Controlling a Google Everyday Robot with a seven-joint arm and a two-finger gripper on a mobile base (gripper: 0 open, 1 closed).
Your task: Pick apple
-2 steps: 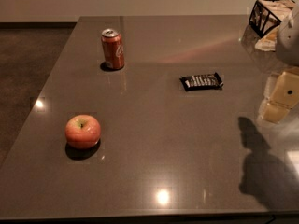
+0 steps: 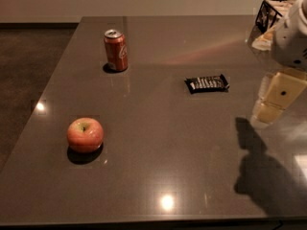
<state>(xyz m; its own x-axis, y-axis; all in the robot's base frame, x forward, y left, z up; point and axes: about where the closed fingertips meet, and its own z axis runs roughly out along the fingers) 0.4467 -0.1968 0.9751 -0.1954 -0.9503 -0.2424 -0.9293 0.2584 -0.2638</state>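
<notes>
The apple (image 2: 85,134) is round and red-orange with a yellow-green patch around its stem. It sits on the dark grey table (image 2: 158,143) at the front left. My gripper (image 2: 272,102) hangs from the white arm (image 2: 291,37) at the right edge. It is above the table and far to the right of the apple, with nothing seen in it.
An orange-red soda can (image 2: 116,50) stands upright at the back left. A black snack bar wrapper (image 2: 206,84) lies flat in the middle right. A black wire basket (image 2: 268,12) sits at the back right corner. The arm's shadow (image 2: 261,169) falls on the front right.
My gripper has edged slightly to the left. The apple, can and wrapper have not moved.
</notes>
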